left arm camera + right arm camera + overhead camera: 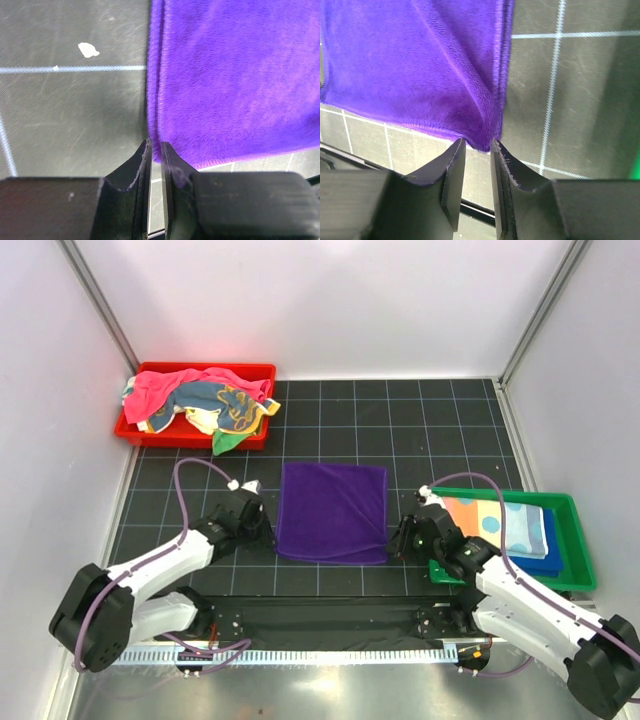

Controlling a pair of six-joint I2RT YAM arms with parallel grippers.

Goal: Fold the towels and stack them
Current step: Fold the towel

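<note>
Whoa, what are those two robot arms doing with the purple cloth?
They're folding towels. The purple towel lies flat on the mat, and the left gripper and right gripper each sit at a near corner, jaws only slightly apart. The green tray holds folded towels; the red tray holds a rumpled pile.

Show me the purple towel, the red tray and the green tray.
purple towel (333, 510), top view, centre of the cloth
red tray (175, 440), top view, near wall
green tray (577, 540), top view, right wall
</note>
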